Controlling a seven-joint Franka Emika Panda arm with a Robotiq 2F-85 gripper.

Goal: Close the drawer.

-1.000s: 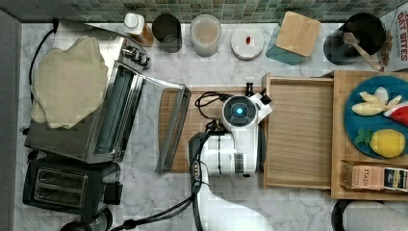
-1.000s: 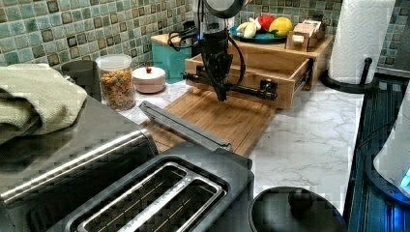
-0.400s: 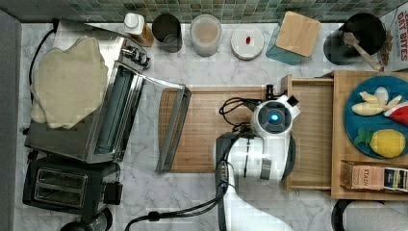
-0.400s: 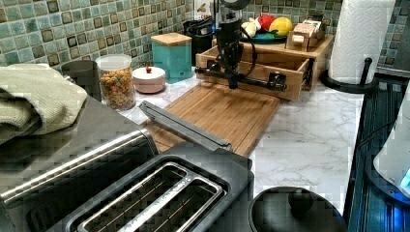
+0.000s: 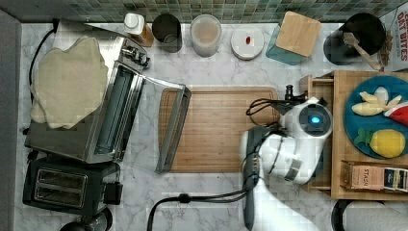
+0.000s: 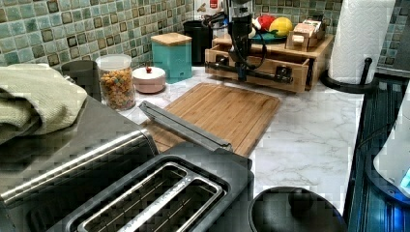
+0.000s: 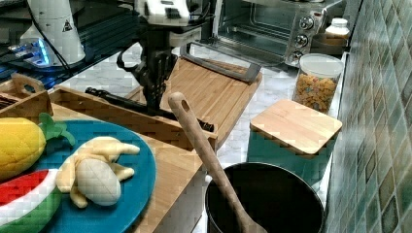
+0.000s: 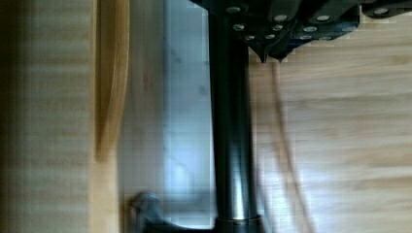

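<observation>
The drawer [image 6: 256, 72] is seen pushed nearly all the way into the wooden box [image 5: 337, 139] that carries the blue plate [image 5: 380, 120]; only a narrow strip of it is left showing (a sliver along the front). The gripper [image 7: 154, 99] is set against the dark handle bar [image 8: 232, 121], which lies directly at the jaws, with the cutting board [image 5: 219, 127] behind them. The jaws are narrow. A short final push is judged to remain.

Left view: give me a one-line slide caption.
Gripper at the black handle bar of the nearly closed drawer, beyond the cutting board.
</observation>
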